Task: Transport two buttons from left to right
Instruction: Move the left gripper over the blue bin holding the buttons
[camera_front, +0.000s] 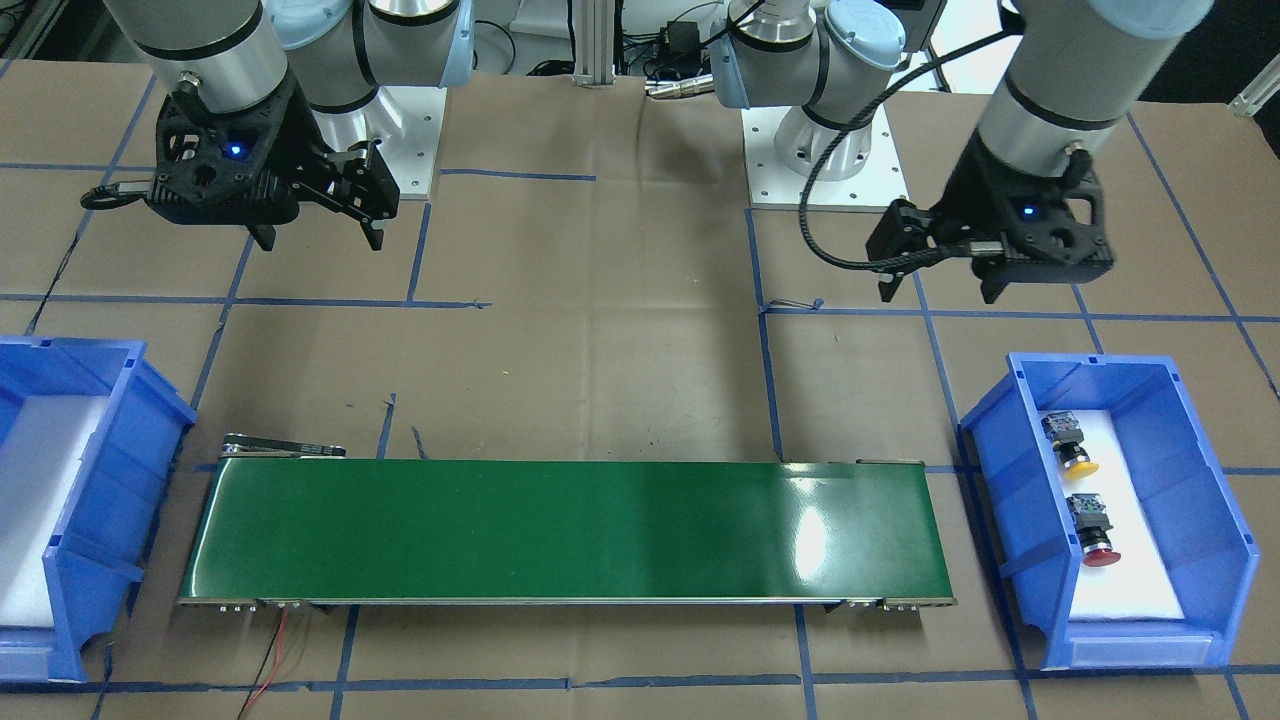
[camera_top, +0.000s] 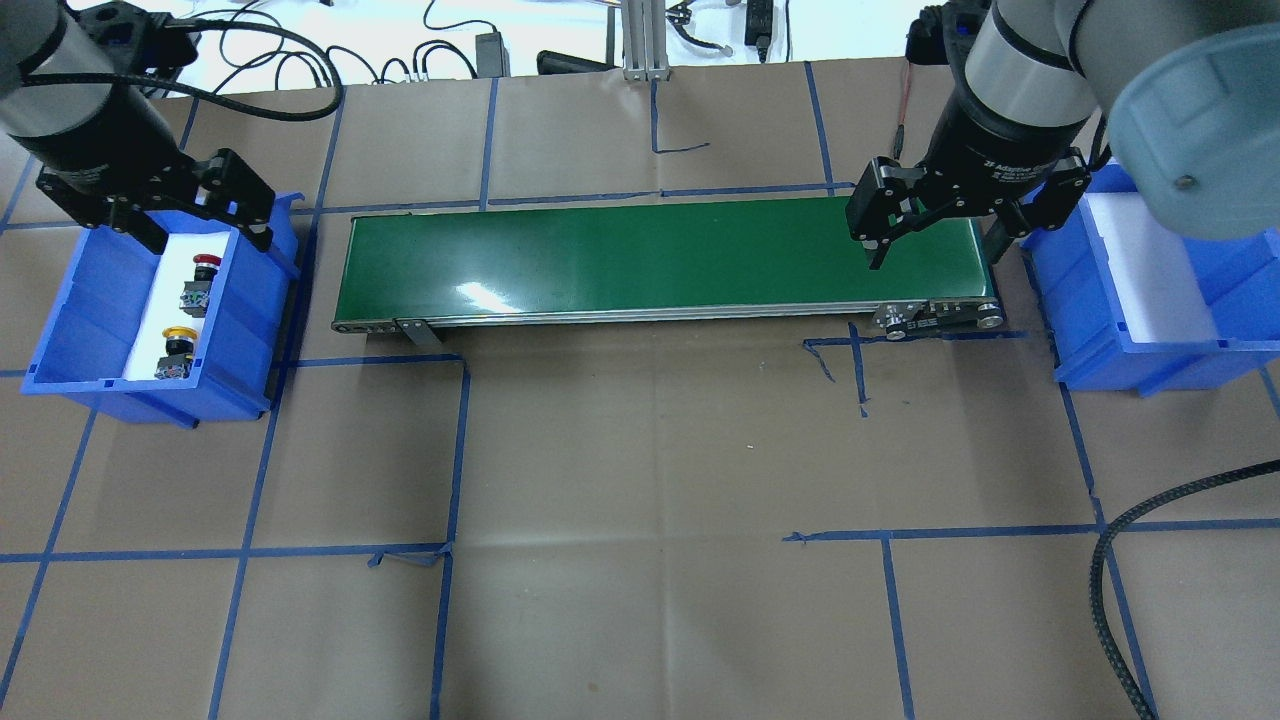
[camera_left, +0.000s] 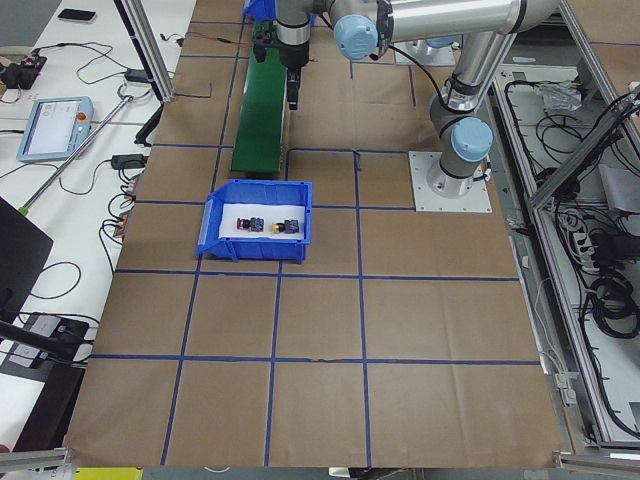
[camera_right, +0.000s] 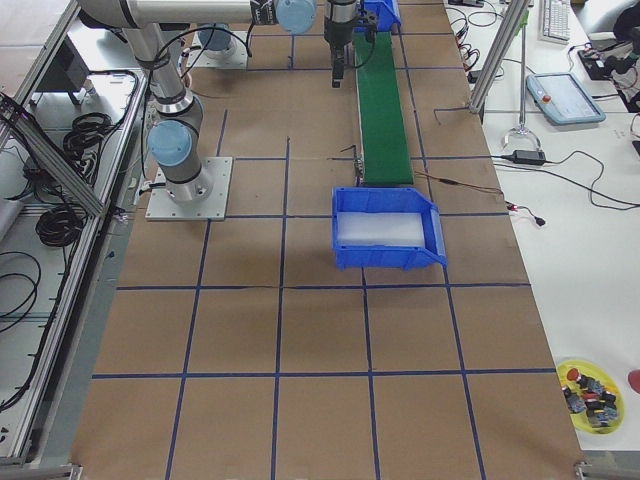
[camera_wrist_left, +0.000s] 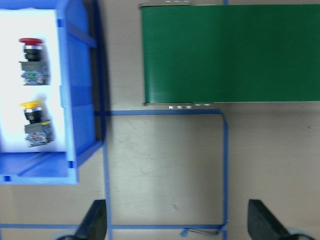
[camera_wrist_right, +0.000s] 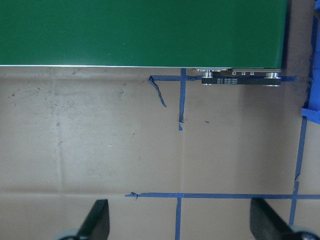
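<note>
Overhead exterior: red button (camera_top: 204, 262), yellow button (camera_top: 178, 343) in frame-left bin (camera_top: 90, 300); left gripper (camera_top: 212, 240) spread, empty, over its top rim; right gripper (camera_top: 937, 250) spread over belt (camera_top: 650, 260) end.

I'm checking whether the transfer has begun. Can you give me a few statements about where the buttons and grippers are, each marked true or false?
1. The yellow-capped button and the red-capped button both lie in the left blue bin. True.
2. The conveyor belt carries a button. False: both are in the left bin.
3. The left gripper is shut on a button. False: it is open, holding nothing.
4. The right gripper is open. True.
5. The right blue bin holds no button. True.
</note>
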